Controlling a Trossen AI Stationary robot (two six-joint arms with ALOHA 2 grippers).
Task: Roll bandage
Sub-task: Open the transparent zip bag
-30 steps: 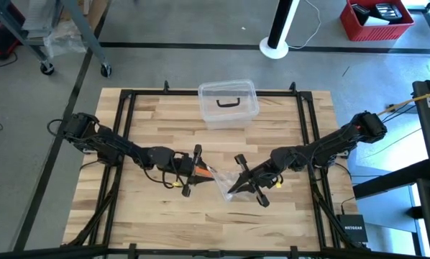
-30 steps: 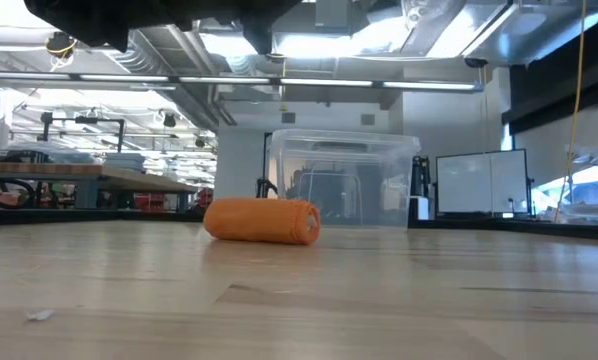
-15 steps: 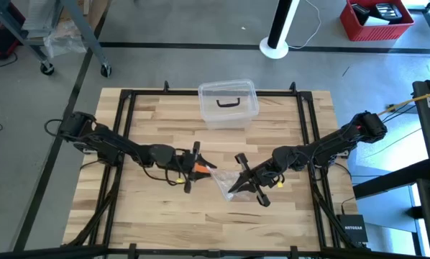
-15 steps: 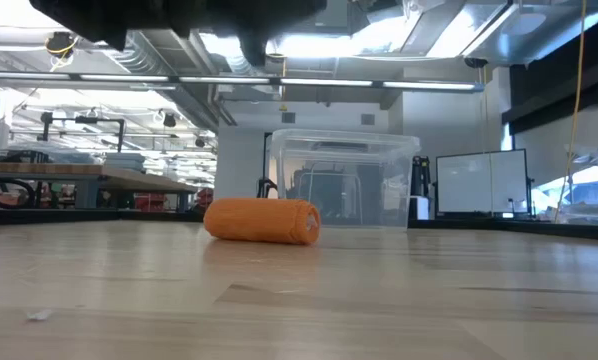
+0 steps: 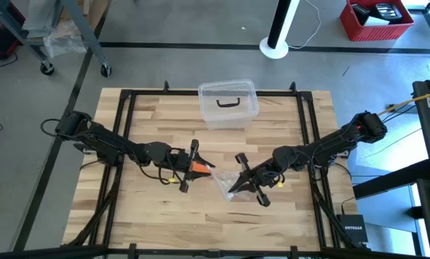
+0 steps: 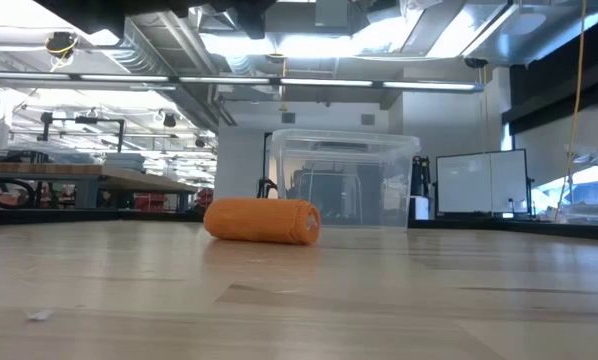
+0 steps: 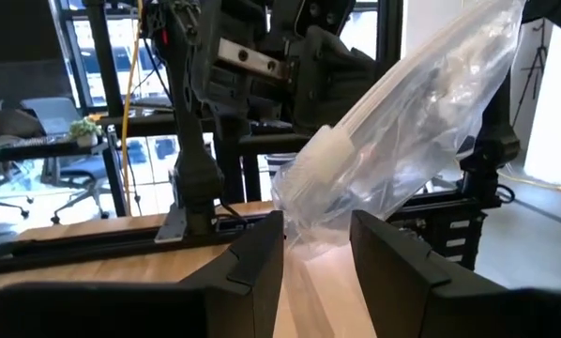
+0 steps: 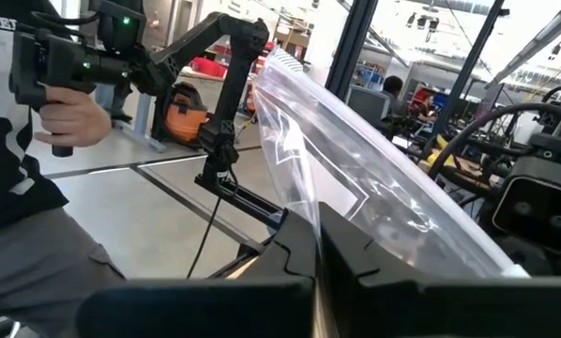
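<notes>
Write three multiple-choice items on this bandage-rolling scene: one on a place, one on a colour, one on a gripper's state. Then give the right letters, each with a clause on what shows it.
1. Where does the clear plastic box stand?
A. at the table's far edge, midway across
B. at the near left corner
C. under the right arm

2. What colour is the bandage?
A. white
B. orange
C. blue

3. What is the right gripper doing?
A. open above the box
B. shut on the clear wrapper
C. holding the bandage

Answers:
1 A: the high view shows the box at the middle of the far edge of the table.
2 B: the low view shows a small orange roll lying on the wood.
3 B: the right wrist view shows its fingers closed on the wrapper's edge, while the left gripper, part open, is at the wrapper's other end.
</notes>
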